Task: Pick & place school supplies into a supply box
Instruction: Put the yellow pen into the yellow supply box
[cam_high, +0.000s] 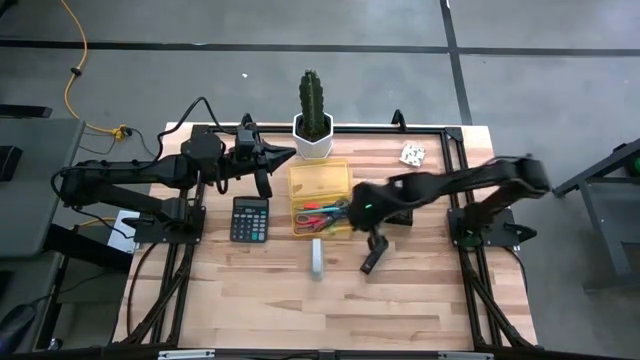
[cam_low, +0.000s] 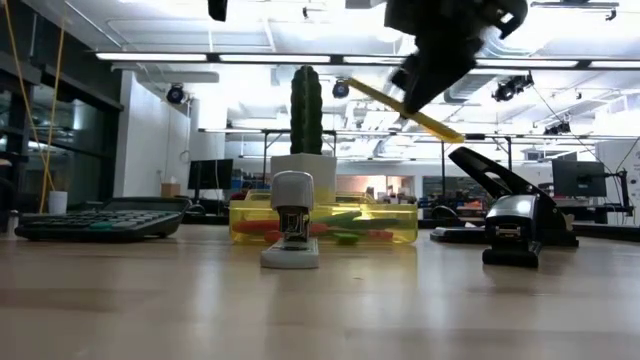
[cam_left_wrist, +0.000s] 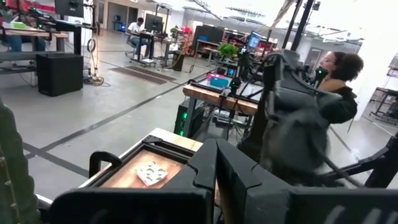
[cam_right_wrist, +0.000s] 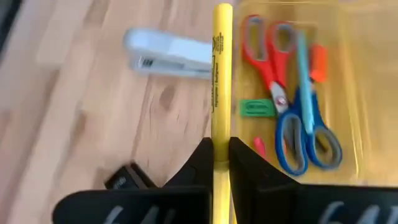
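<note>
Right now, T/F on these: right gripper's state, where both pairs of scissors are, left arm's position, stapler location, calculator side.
1. The right gripper is shut on the yellow pencil. True.
2. The red-handled scissors lie on the wooden table outside the box. False: they lie in the yellow supply box, beside the blue-handled scissors.
3. The left gripper holds the stapler. False: it is shut on nothing, near the cactus pot; the stapler lies on the table.
4. The black calculator sits on the left arm's side of the box. True.
5. A green eraser is in the box. True.
</note>
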